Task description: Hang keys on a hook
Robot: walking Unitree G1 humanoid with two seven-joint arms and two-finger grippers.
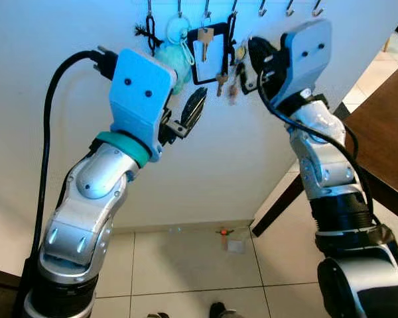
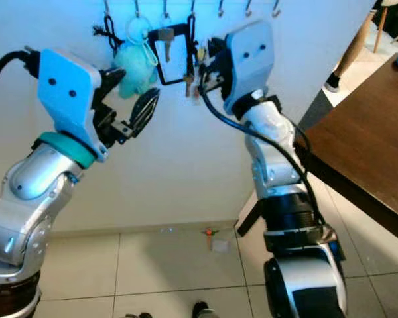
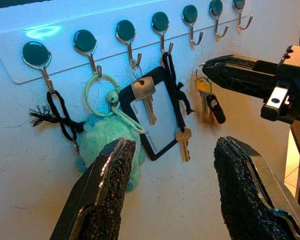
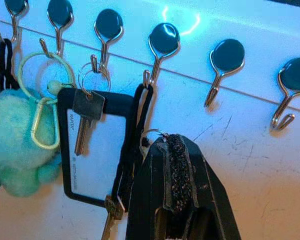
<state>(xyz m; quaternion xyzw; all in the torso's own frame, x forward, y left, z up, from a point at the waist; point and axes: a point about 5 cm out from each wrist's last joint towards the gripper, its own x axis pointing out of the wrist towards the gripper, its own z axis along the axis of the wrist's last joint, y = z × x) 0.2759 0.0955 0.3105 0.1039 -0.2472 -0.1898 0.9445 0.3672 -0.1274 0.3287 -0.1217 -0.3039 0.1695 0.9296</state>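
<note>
Your right gripper (image 4: 176, 165) has its fingers clamped together on the small bunch of keys with a silver ring (image 3: 206, 95) just below the row of silver wall hooks (image 3: 162, 30), while your left gripper (image 3: 177, 185) hovers nearby, fingers apart.

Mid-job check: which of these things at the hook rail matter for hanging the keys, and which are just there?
In play:
- right end effector, shut on the silver key ring
- silver key ring with yellow key and black fob
- bare silver wall hook with round dark cap

Just there:
- teal plush keychain
- black-framed card tag
- frayed black cord loop
- left end effector, open
</note>
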